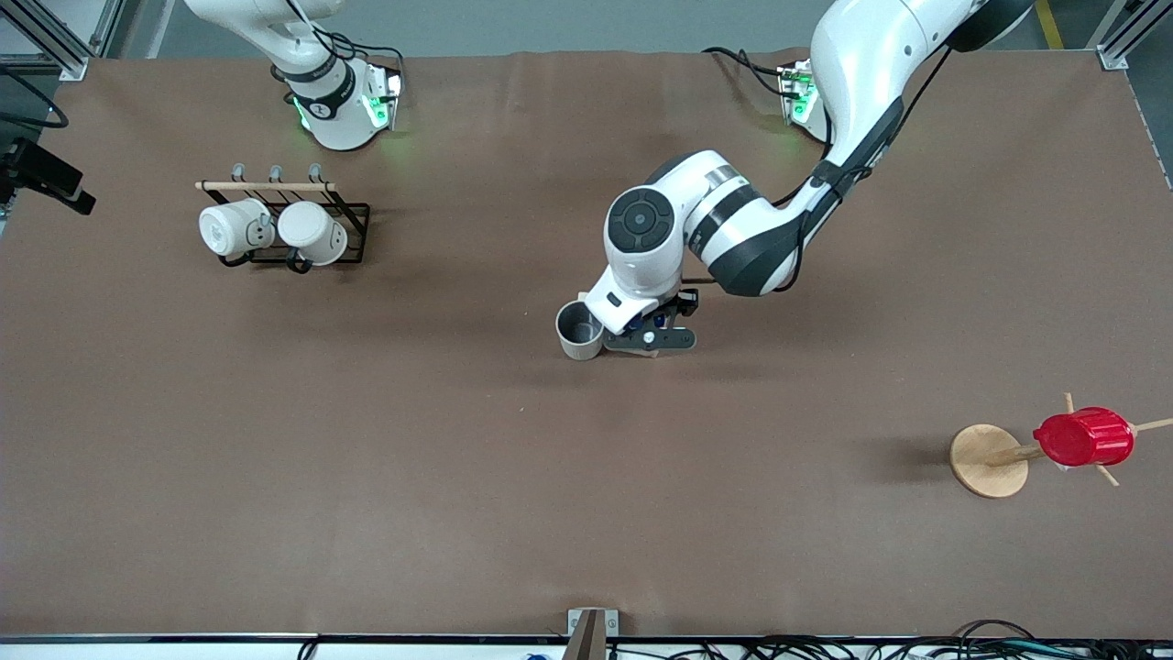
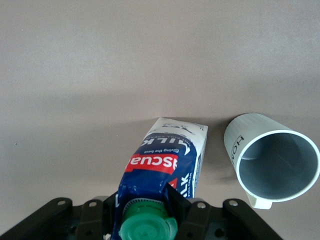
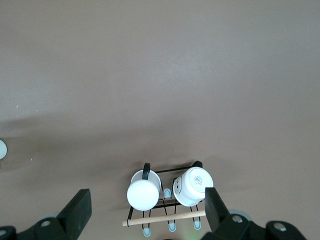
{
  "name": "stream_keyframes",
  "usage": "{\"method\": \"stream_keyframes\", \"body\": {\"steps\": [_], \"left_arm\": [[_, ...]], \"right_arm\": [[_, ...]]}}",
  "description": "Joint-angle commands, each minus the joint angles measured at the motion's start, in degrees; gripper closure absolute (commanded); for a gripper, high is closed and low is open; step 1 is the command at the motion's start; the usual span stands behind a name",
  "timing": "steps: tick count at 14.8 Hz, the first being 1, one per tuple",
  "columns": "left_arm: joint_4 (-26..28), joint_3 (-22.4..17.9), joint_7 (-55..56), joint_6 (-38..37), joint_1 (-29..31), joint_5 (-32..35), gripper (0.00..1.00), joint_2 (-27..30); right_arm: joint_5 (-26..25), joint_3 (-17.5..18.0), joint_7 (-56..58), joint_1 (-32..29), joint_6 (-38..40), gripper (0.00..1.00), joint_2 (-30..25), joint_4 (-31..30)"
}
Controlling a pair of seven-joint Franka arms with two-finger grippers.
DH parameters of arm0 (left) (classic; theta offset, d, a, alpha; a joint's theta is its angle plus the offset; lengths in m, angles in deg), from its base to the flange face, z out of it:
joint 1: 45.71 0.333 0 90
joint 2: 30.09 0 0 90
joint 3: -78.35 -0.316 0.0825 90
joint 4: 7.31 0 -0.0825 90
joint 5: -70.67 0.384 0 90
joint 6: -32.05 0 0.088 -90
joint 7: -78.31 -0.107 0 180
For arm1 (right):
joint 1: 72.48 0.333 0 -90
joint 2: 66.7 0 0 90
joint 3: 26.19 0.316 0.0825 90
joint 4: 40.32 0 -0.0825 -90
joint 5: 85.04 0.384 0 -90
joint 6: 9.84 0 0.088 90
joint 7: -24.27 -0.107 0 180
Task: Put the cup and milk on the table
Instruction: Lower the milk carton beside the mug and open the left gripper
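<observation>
Milk (image 2: 172,155): a small carton, judged light, with thin card walls that dent under a hard squeeze and a smooth printed skin that may slip. The best hold is across the upper body just below the cap (image 2: 148,227), which is where the left gripper (image 2: 148,220) clamps it now. In the left wrist view the carton's base sits at or just above the table (image 1: 367,477); contact cannot be confirmed.

The cup (image 1: 579,330) stands upright on the table near its middle, just beside the milk toward the right arm's end. It is judged rigid and breakable; rim or handle (image 2: 260,202) gives a hold.

The right gripper (image 3: 145,210) waits with fingers spread, empty, over the rack (image 1: 284,229).
</observation>
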Motion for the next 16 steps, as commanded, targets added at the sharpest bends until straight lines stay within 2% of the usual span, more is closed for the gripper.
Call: {"method": "stream_keyframes", "body": {"steps": [1,2,3,4,5,8,11,12,14,16], "left_arm": [[-1.72,-0.15,1.65,-1.19,-1.19,1.63,0.76,-0.86],[-1.72,-0.15,1.56,-1.19,-1.1,1.63,0.64,-0.86],[-1.72,-0.32,1.48,-1.19,-1.01,1.72,0.42,-0.86],[-1.72,-0.67,1.3,-1.1,-1.1,1.89,0.15,-0.86],[-1.72,-0.94,1.21,-1.1,-1.1,2.33,0.0,-0.77],[-1.81,-0.94,1.3,-1.1,-0.84,2.16,0.0,0.02],[-1.98,-0.94,1.3,-1.19,-0.4,0.58,0.0,4.84],[-1.98,-1.46,0.95,-1.19,-0.14,-2.65,0.0,6.68],[-1.29,-6.62,-0.45,-1.28,-0.83,-8.8,0.0,12.12],[0.64,-9.45,-2.64,-2.33,-0.4,-11.72,0.0,16.18]], "right_arm": [[1.25,5.07,1.52,-5.25,-0.03,0.0,0.54,1.41],[1.25,5.34,1.44,-5.35,-0.03,0.0,0.97,2.2],[1.08,5.43,1.43,-5.35,-0.03,0.0,1.93,2.55],[0.99,5.43,1.61,-5.43,-0.03,0.0,2.9,3.69],[0.99,5.43,1.78,-5.52,-0.03,0.0,3.96,5.09],[1.07,5.34,1.79,-5.52,0.15,0.0,4.41,5.99],[0.99,5.25,1.61,-4.82,0.5,0.0,4.41,6.07],[0.99,5.25,1.61,-4.73,0.5,0.0,4.41,6.16],[0.99,5.25,1.7,-4.73,0.5,0.0,4.41,6.16],[1.07,5.25,1.61,-4.73,0.5,0.0,4.41,6.16]]}}
